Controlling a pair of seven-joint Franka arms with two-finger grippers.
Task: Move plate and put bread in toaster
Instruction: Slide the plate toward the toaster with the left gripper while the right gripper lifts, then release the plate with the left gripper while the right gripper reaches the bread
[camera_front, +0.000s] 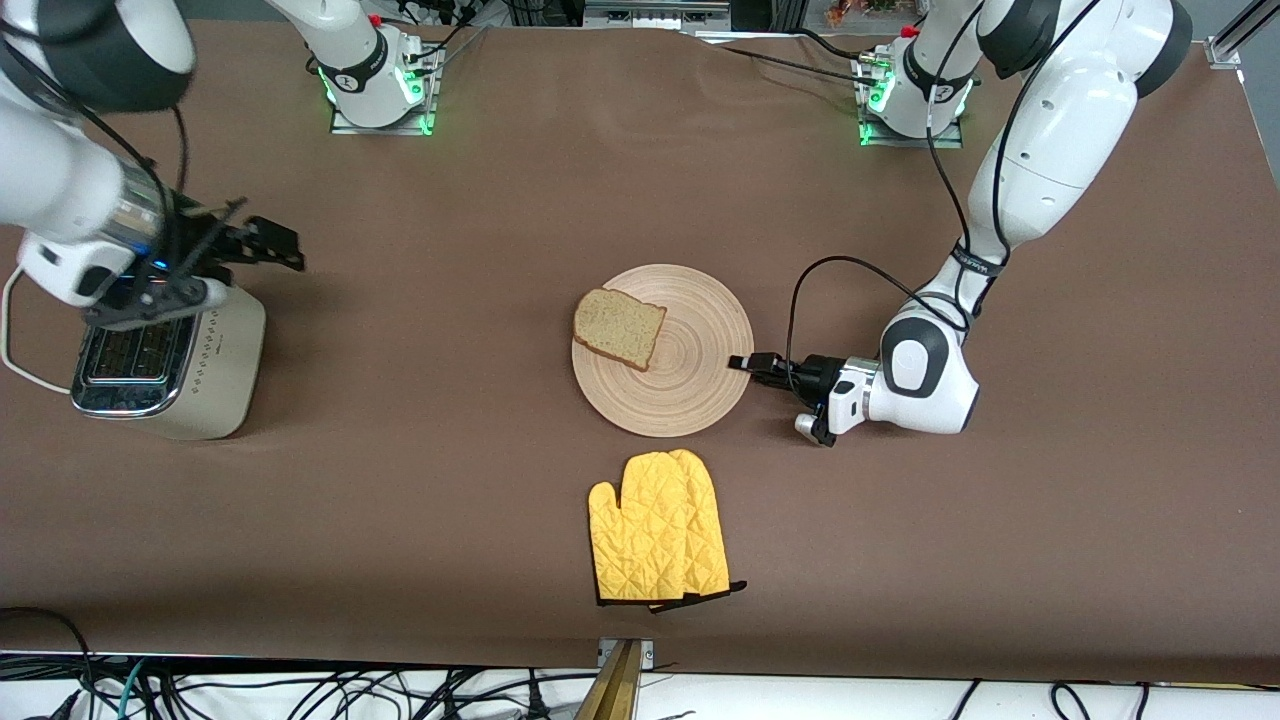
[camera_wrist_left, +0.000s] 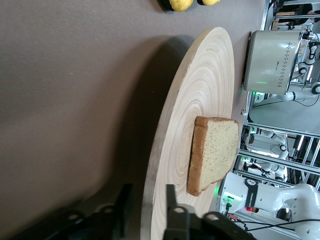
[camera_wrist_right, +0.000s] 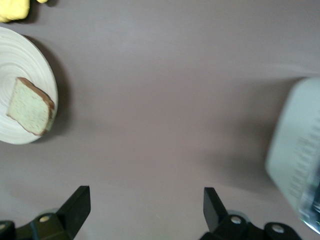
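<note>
Your work surface is a table (camera_front: 480, 520) covered edge to edge in plain brown cloth, with both arm bases bolted along the edge farthest from the front camera, each lit green at its foot. Loose cables (camera_front: 300, 690) run along the white strip below the table's nearest edge.

Near the middle of the cloth you have the wooden plate (camera_front: 700, 385), and the bread (camera_front: 619, 328) lies flat on it, on the part toward the right arm's end, with one corner reaching the rim. The yellow oven mitt (camera_front: 658, 542) lies nearer the front camera than the plate, a little apart from it.

Your left gripper (camera_front: 742, 363) is down at table level at the plate's rim on the left arm's side. In the left wrist view its fingers (camera_wrist_left: 170, 200) stand one on each side of the rim with a narrow gap, so they bracket the plate; whether they actually press on the wood, you cannot tell.

The toaster (camera_front: 205, 375) stands at the right arm's end of the table, slots up, its white cord (camera_front: 12, 330) looping off beside it. Your right gripper (camera_front: 262, 245) hangs above the toaster's edge, fingers spread wide and holding nothing.
</note>
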